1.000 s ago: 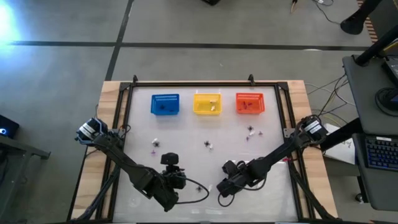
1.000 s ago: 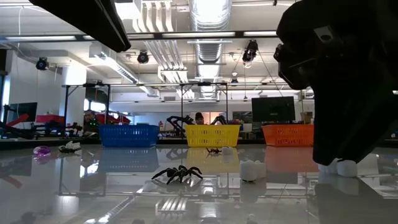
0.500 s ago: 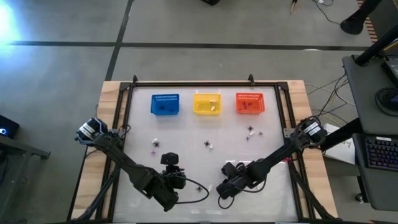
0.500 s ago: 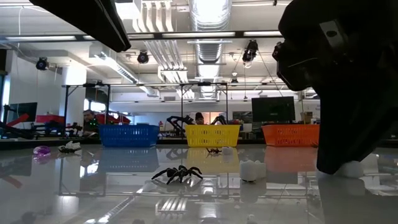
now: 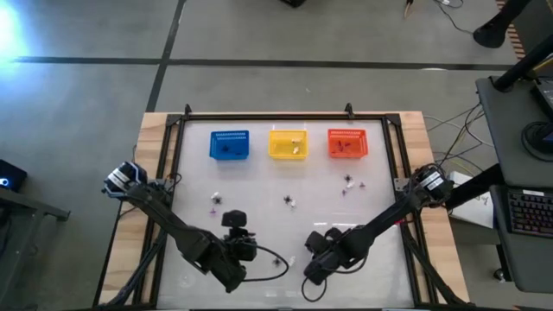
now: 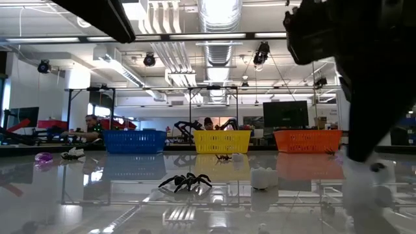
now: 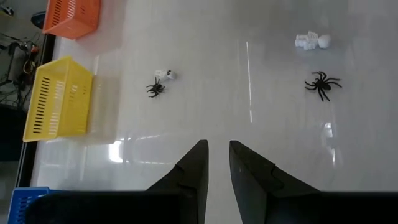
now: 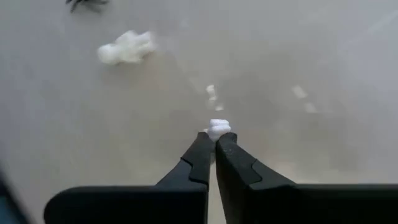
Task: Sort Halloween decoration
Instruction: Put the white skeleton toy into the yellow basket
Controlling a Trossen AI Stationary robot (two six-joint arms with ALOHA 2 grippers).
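I read the table (image 5: 285,259) as a glossy white surface in a black frame, with three baskets in a row along its far edge: blue basket (image 5: 229,144), yellow basket (image 5: 288,143), orange basket (image 5: 346,142). Both dark arms reach in over the near half. The left claw (image 7: 214,163) sits near the front, left of centre, hovering with its fingers a narrow gap apart and nothing between them. The right claw (image 8: 214,142) is just right of centre near the front edge; its fingers are pressed together on a small white piece (image 8: 218,129) pinched at the very tips, above the table. The Halloween decoration lies scattered across the middle of the table: a black spider (image 7: 322,84) with a whitish piece (image 7: 311,41) near it, a smaller spider (image 7: 155,88) touching a tiny white piece, and, in the low view, a purple piece (image 6: 43,156) at the far left. Small dark items show inside the blue and orange baskets; I cannot identify them.
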